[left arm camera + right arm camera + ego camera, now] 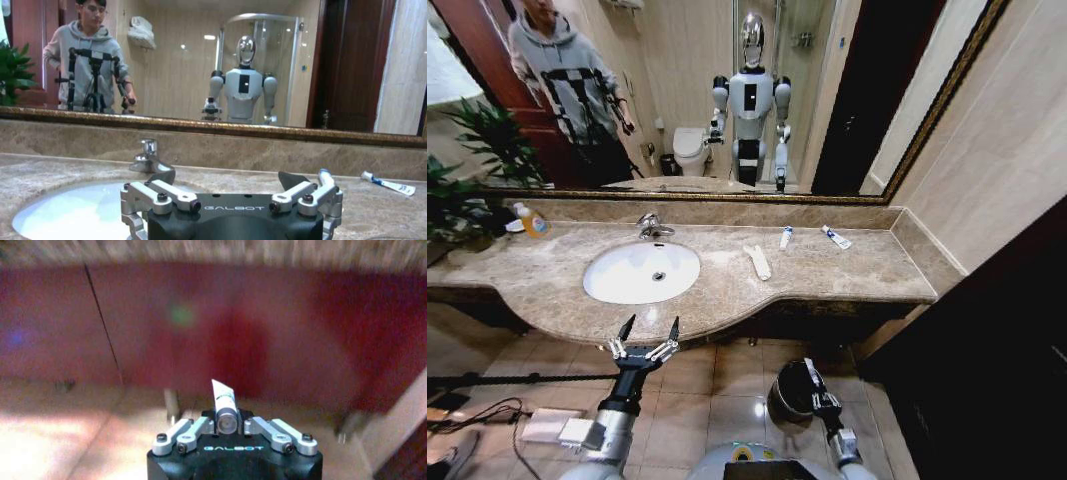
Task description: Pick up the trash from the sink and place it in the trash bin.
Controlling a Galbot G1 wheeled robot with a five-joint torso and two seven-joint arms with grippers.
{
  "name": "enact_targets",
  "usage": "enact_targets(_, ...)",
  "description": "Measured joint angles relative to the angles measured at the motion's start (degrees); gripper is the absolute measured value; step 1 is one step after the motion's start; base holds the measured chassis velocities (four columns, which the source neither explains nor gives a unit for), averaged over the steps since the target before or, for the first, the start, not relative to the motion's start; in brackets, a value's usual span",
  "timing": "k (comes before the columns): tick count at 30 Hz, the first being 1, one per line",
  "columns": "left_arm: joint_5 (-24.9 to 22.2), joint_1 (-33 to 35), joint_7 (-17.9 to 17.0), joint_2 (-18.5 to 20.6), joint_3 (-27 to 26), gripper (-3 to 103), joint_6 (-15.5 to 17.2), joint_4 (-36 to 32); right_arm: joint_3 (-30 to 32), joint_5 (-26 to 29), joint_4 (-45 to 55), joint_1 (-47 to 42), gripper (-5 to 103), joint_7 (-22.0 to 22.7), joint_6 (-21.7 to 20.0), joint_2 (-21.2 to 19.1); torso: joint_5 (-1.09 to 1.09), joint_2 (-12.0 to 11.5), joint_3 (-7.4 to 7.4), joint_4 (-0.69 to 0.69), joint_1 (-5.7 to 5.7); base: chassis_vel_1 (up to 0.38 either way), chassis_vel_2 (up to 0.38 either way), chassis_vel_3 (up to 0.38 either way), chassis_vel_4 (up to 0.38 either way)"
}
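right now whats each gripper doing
Left gripper: open, empty, in front of the sink.
Right gripper: closed on a white tube.

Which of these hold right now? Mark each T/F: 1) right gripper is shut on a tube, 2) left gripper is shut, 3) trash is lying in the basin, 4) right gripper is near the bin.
1. The right gripper is shut on a white tube. True.
2. The left gripper is shut. False: it is open, holding nothing, in front of the counter edge.
3. Trash lies in the sink basin. False: the basin looks empty; a white wrapper and two tubes lie on the countertop.
4. The right gripper is by the trash bin. True.
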Motion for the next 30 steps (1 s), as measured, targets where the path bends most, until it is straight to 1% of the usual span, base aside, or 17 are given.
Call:
enact_targets(2, 0.0, 0.0, 0.0, 0.0, 0.0, 100, 0.0, 0.0, 0.1, 0.2, -6.0, 3.9, 18, -1.7, -1.6, -0.1, 0.03, 0.0, 0.00, 0.00, 0.00, 0.000, 0.000, 0.000, 0.000)
enact_targets(3, 0.0, 0.0, 0.0, 0.0, 0.0, 100, 0.0, 0.0, 0.1, 0.2, -6.0, 3.9, 18, -1.7, -1.6, -0.1, 0.03, 0.0, 0.00, 0.00, 0.00, 0.000, 0.000, 0.000, 0.000)
enact_targets(6, 0.0, 0.0, 0.0, 0.0, 0.0, 100, 0.0, 0.0, -0.1, -1.8, -13.9, 9.6, 18, -3.0, -2.3, -0.3, 0.02, 0.0, 0.00, 0.00, 0.00, 0.000, 0.000, 0.000, 0.000)
enact_targets(7, 0.0, 0.0, 0.0, 0.0, 0.0, 100, 0.0, 0.0, -0.1, -1.8, -13.9, 9.6, 18, -3.0, -2.3, -0.3, 0.02, 0.0, 0.00, 0.00, 0.00, 0.000, 0.000, 0.000, 0.000)
enact_targets(9, 0.0, 0.0, 0.0, 0.0, 0.0, 100, 0.0, 0.0, -0.2, -2.8, -18.3, 12.9, 18, -3.5, -2.3, 0.0, -0.01, 0.0, 0.00, 0.00, 0.00, 0.000, 0.000, 0.000, 0.000)
enact_targets(11, 0.0, 0.0, 0.0, 0.0, 0.0, 100, 0.0, 0.0, -0.3, -3.1, -19.5, 13.6, 18, -3.5, -2.3, 0.1, 0.00, 0.0, 0.00, 0.00, 0.00, 0.000, 0.000, 0.000, 0.000)
enact_targets(13, 0.0, 0.0, 0.0, 0.0, 0.0, 100, 0.0, 0.0, -0.5, -4.2, -24.5, 16.7, 18, -3.7, -1.7, 0.6, 0.01, 0.0, 0.00, 0.00, 0.00, 0.000, 0.000, 0.000, 0.000)
enact_targets(16, 0.0, 0.0, 0.0, 0.0, 0.0, 100, 0.0, 0.0, -0.6, -4.8, -28.3, 18.7, 18, -3.5, -0.7, 0.8, 0.00, 0.0, 0.00, 0.00, 0.00, 0.000, 0.000, 0.000, 0.000)
enact_targets(17, 0.0, 0.0, 0.0, 0.0, 0.0, 100, 0.0, 0.0, -0.6, -4.9, -31.4, 20.3, 15, -2.7, 0.2, 1.1, 0.02, 0.0, 0.00, 0.00, 0.00, 0.000, 0.000, 0.000, 0.000)
enact_targets(18, 0.0, 0.0, 0.0, 0.0, 0.0, 100, 0.0, 0.0, -0.6, -4.5, -32.8, 21.1, 18, -2.2, -0.1, 1.2, 0.02, 0.0, 0.00, 0.01, 0.00, 0.000, 0.000, 0.000, 0.000)
enact_targets(19, 0.0, 0.0, 0.0, 0.0, 0.0, 100, 0.0, 0.0, -0.6, -3.8, -33.2, 21.4, 18, -2.1, -0.8, 1.2, 0.01, 0.0, 0.00, 0.00, 0.00, 0.000, 0.000, 0.000, 0.000)
enact_targets(20, 0.0, 0.0, 0.0, 0.0, 0.0, 100, 0.0, 0.0, -0.7, -3.4, -33.6, 21.7, 23, -2.0, -1.4, 1.3, 0.00, 0.0, 0.00, 0.00, 0.00, 0.000, 0.000, 0.000, 0.000)
enact_targets(21, 0.0, 0.0, 0.0, 0.0, 0.0, 100, 0.0, 0.0, -0.7, -3.4, -33.6, 21.7, 23, -2.0, -1.4, 1.3, 0.00, 0.0, 0.00, 0.00, 0.00, 0.000, 0.000, 0.000, 0.000)
enact_targets(24, 0.0, 0.0, 0.0, 0.0, 0.0, 100, 0.0, 0.0, -0.7, -3.4, -34.5, 22.4, 38, -2.0, -2.1, 1.3, 0.01, 0.0, 0.00, 0.00, 0.00, 0.000, 0.000, 0.000, 0.000)
enact_targets(25, 0.0, 0.0, 0.0, 0.0, 0.0, 100, 0.0, 0.0, -0.7, -3.4, -34.5, 22.4, 38, -2.0, -2.1, 1.3, 0.01, 0.0, 0.00, 0.00, 0.00, 0.000, 0.000, 0.000, 0.000)
enact_targets(28, 0.0, 0.0, 0.0, 0.0, 0.0, 100, 0.0, 0.0, -0.7, -3.0, -35.0, 22.8, 55, -1.8, -2.6, 1.2, 0.01, 0.0, 0.00, 0.00, 0.00, 0.000, 0.000, 0.000, 0.000)
enact_targets(30, 0.0, 0.0, 0.0, 0.0, 0.0, 100, 0.0, 0.0, -0.7, -2.9, -35.0, 22.8, 55, -1.7, -2.6, 1.2, 0.01, 0.0, 0.00, 0.00, 0.00, 0.000, 0.000, 0.000, 0.000)
